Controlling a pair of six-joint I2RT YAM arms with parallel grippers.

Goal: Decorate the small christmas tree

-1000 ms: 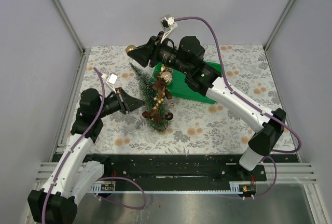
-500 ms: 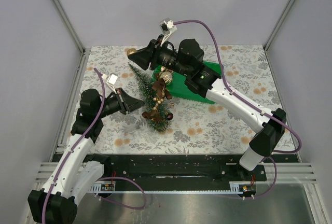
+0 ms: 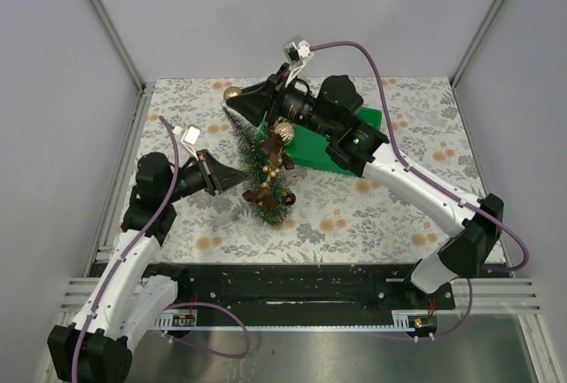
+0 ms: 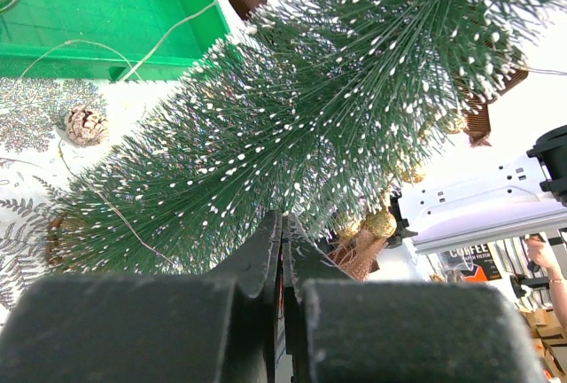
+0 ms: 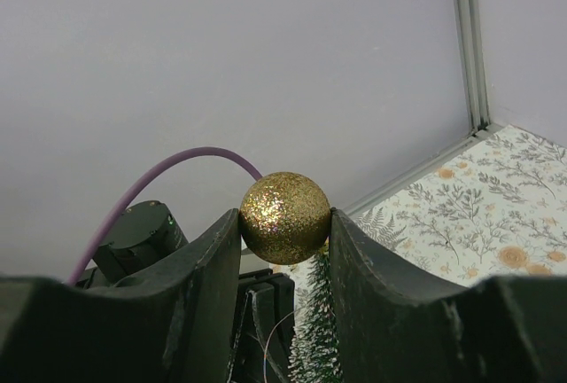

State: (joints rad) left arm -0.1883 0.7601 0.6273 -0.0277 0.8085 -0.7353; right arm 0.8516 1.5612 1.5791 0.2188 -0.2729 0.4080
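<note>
Left gripper (image 3: 243, 175) first, since it sits nearest: my left arm bends up from its base at the near edge and reaches right across the mat (image 3: 372, 214), wrist raised and level. Its jaws are pressed flat together, with no gap showing in the wrist view (image 4: 282, 228). The tips are pushed into the lower bristles of the tree (image 3: 259, 166); I cannot tell whether they pinch any.

That tree (image 4: 301, 117) stands at mid-table on the mat, base toward me and tip pointing away and left. Whether it is upright or leaning I cannot tell. A brown ribbon (image 3: 273, 145) and gold trim hang on its right side. A pine cone (image 4: 86, 124) lies on the mat beside it.

Just past the tree is the green tray (image 3: 312, 149), touching or nearly touching its bristles.

My right arm runs long from its base, elbow out to the right, forearm crossing over the tray. The right gripper (image 3: 236, 97) hangs above the treetop, clamped on a glittery gold ball (image 5: 285, 217), one finger on each side.
</note>
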